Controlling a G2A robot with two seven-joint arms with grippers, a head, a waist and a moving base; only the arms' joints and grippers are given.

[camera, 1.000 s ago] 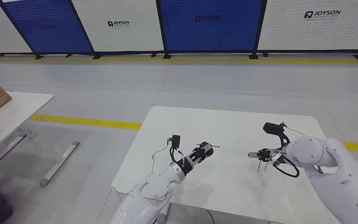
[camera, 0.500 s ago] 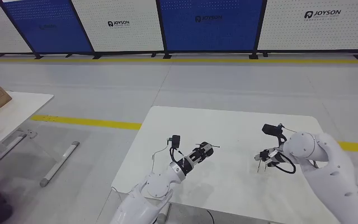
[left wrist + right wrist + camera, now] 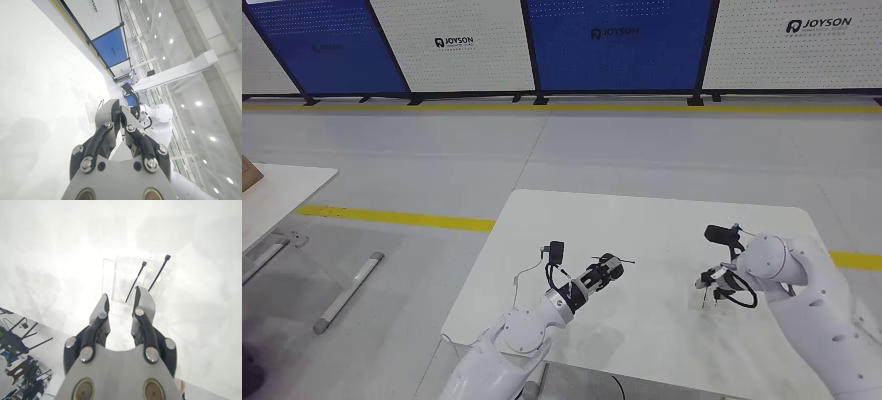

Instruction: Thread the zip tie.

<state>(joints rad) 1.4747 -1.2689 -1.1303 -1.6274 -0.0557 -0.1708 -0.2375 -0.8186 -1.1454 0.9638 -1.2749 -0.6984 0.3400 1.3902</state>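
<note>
Two black zip ties [image 3: 136,280] [image 3: 159,271] stand tilted in a clear plastic holder [image 3: 108,279] on the white table [image 3: 642,220]. My right gripper [image 3: 121,292] is open just in front of the holder, and one finger [image 3: 143,298] overlaps the lower end of the farther tie. From above, the right gripper [image 3: 710,280] hangs over the ties [image 3: 703,295] at the table's right side. My left gripper [image 3: 119,108] is shut, with what looks like a thin zip tie between its pads. It is held above the table's front middle [image 3: 608,266]. The ties [image 3: 100,105] stand off to its right.
The table's near edge runs close under both arms. A second white table [image 3: 282,190] and a metal frame [image 3: 347,292] stand on the floor to the left. Blue and white partition panels [image 3: 617,45] line the back.
The right arm has shifted a little to the left and turned its wrist, bringing its gripper closer over the zip ties. The left arm has kept still.
</note>
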